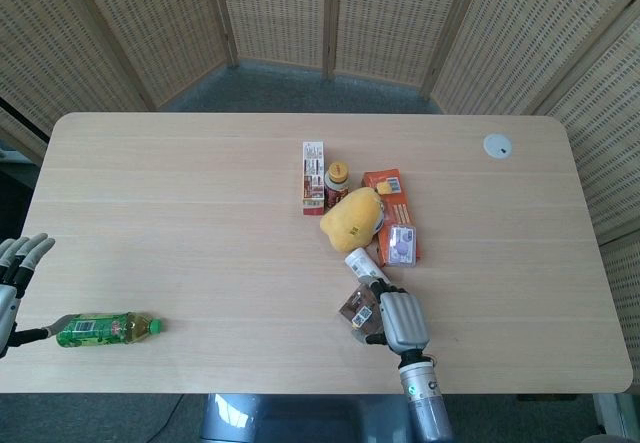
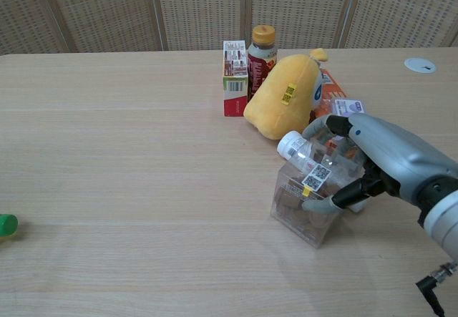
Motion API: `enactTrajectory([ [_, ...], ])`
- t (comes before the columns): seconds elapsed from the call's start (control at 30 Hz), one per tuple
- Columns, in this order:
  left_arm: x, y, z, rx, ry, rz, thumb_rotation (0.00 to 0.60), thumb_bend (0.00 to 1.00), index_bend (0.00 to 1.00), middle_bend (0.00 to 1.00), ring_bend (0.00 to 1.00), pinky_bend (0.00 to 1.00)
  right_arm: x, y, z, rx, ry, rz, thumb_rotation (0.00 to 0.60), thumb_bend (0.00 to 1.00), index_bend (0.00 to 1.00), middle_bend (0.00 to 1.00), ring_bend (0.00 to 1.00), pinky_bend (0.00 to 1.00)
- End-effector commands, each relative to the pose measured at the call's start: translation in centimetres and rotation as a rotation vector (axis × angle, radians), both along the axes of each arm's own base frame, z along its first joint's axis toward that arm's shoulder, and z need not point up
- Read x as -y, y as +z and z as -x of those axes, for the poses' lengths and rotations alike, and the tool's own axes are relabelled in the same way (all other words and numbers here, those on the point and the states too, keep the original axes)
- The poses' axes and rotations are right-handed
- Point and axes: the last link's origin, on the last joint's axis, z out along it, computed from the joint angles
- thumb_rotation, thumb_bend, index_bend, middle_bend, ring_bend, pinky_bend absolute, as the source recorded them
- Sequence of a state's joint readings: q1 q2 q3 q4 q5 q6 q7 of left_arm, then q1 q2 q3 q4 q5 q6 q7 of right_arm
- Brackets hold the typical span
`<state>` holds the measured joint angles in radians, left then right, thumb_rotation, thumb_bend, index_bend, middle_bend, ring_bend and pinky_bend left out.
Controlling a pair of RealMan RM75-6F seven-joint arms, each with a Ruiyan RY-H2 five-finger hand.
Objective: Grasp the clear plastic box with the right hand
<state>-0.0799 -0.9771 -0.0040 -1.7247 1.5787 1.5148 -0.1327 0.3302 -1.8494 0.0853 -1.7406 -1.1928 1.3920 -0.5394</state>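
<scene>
Thin clear plastic: from the head view, your clear plastic box [image 1: 356, 309] sits just below the yellow plush [image 1: 352, 217], your right hand [image 1: 396, 319] over it. From the chest view, fingers [image 2: 320, 204] curl around its near corner; likely light, slippery, crushable—squeeze opposite walls gently.

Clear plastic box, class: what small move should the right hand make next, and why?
Probably close the fingers a little more to firm the grip before any lift. The right hand is wrapped over the clear plastic box, thumb at its front, but the box is tilted on the table, against a white-capped bottle.
</scene>
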Motion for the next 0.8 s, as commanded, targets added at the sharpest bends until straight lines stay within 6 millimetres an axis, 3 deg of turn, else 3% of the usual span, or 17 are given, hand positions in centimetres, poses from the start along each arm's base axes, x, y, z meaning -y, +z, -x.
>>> enactTrajectory([
  [0.03, 0.0, 0.0, 0.0, 0.0, 0.0, -0.001, 0.6, 0.07, 0.08, 0.0, 0.0, 0.0, -0.1, 0.6, -0.7, 0.02, 0.029, 0.025, 0.6, 0.01, 0.36, 0.45, 0.54, 0.65],
  [0.23, -0.1, 0.0, 0.0, 0.005, 0.0, 0.002, 0.6, 0.07, 0.08, 0.0, 0.0, 0.0, -0.3, 3.2, -3.4, 0.058, 0.115, 0.091, 0.6, 0.01, 0.36, 0.45, 0.54, 0.65],
  [0.47, 0.1, 0.0, -0.2, 0.013, -0.01, 0.006, 0.6, 0.06, 0.08, 0.0, 0.0, 0.0, -0.1, 7.8, -8.6, 0.136, 0.248, 0.16, 0.6, 0.01, 0.36, 0.46, 0.54, 0.65],
  [0.67, 0.2, -0.2, -0.3, 0.014, -0.012, 0.01, 0.6, 0.07, 0.08, 0.0, 0.0, 0.0, 1.5, 10.9, -13.0, 0.207, 0.323, 0.192, 0.6, 0.01, 0.37, 0.46, 0.54, 0.65],
  [0.8, 0.2, -0.2, -0.3, 0.013, -0.012, 0.011, 0.6, 0.07, 0.08, 0.0, 0.0, 0.0, 2.7, 12.4, -14.8, 0.22, 0.352, 0.219, 0.6, 0.01, 0.37, 0.46, 0.54, 0.65],
])
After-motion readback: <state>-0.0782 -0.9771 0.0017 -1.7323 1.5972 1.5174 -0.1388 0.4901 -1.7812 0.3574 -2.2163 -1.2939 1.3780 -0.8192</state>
